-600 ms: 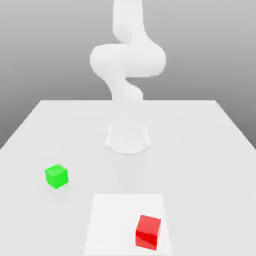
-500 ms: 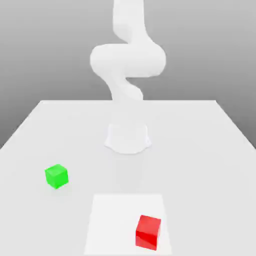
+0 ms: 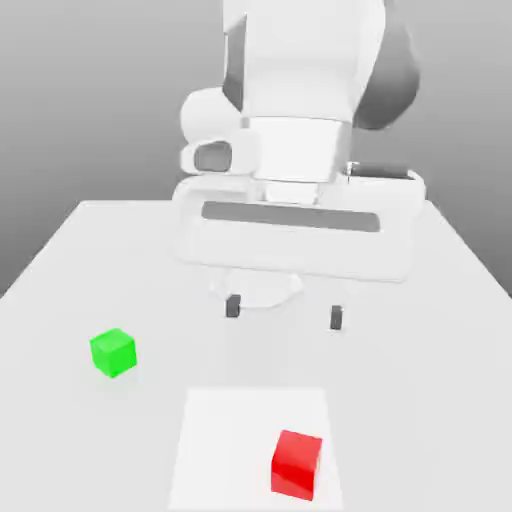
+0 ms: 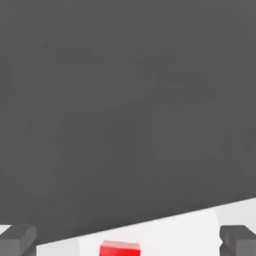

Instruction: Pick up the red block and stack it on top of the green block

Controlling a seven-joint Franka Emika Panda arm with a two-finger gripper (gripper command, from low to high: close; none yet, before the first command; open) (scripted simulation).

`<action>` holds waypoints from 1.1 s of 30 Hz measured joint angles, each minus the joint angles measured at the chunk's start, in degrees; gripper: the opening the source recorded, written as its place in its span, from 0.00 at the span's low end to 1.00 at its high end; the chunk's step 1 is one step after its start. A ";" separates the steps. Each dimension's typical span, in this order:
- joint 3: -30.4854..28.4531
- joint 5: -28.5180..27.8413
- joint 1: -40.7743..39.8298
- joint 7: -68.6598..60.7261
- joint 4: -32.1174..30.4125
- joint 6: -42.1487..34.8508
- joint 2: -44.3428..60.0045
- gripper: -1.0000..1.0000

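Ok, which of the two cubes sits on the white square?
The red block, near the square's corner; the green block sits off it, toward the exterior view's left.

Cube (image 3: 297, 465) bright red — other cube (image 3: 114, 352) green

The bright red cube (image 3: 297, 464) sits flat on the table's near edge; the green cube (image 3: 114, 352) lies toward the exterior view's left edge.
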 joint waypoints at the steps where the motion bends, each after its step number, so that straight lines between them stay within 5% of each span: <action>1: 0.08 -0.03 0.15 0.84 -0.48 0.85 2.05 0.50; 11: -2.15 -1.91 2.97 6.66 -1.58 13.57 22.57 0.50; 12: -2.52 -2.24 3.27 6.91 -1.42 14.44 23.63 0.00; 18: -2.67 -2.50 3.37 7.12 -1.34 14.95 24.16 0.00; 25: -1.71 1.37 0.74 5.91 -4.27 6.04 12.29 0.00; 33: -12.63 -1.34 -18.20 26.12 -17.96 4.52 -2.92 0.00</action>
